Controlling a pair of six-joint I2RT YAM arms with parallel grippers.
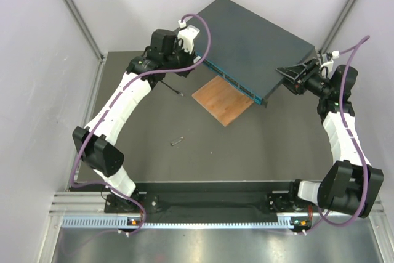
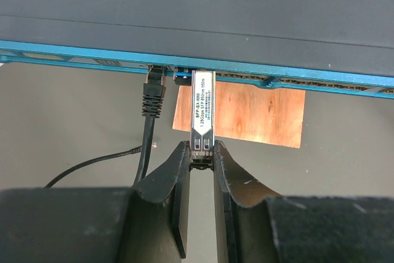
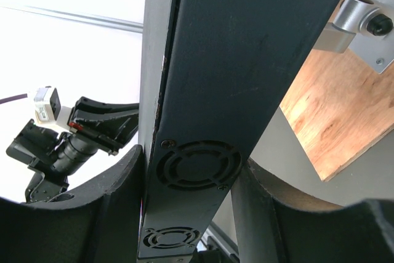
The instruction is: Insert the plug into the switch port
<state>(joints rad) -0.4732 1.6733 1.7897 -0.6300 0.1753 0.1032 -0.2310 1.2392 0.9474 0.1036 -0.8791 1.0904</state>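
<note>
Currently left gripper (image 2: 202, 149) pinches the near end of a silver module (image 2: 203, 106), whose far end meets the switch (image 2: 184, 4) at its teal face. At the module's 9 o'clock I see the plug (image 2: 154, 88), tip in a switch port (image 2: 158, 69), with its cable (image 2: 145, 146) trailing to 7 o'clock. Right gripper (image 3: 191, 189) clamps the switch's vented end. A wooden board (image 2: 252, 115) lies beneath.

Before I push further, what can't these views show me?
- Left wrist: the tips of the plug and of the silver module in the left gripper vanish under the teal lip of the switch; depth unknown.
- Top view: the ports too small.
- Right wrist: the switch, clamped by the right gripper, blocks its port face.
</note>
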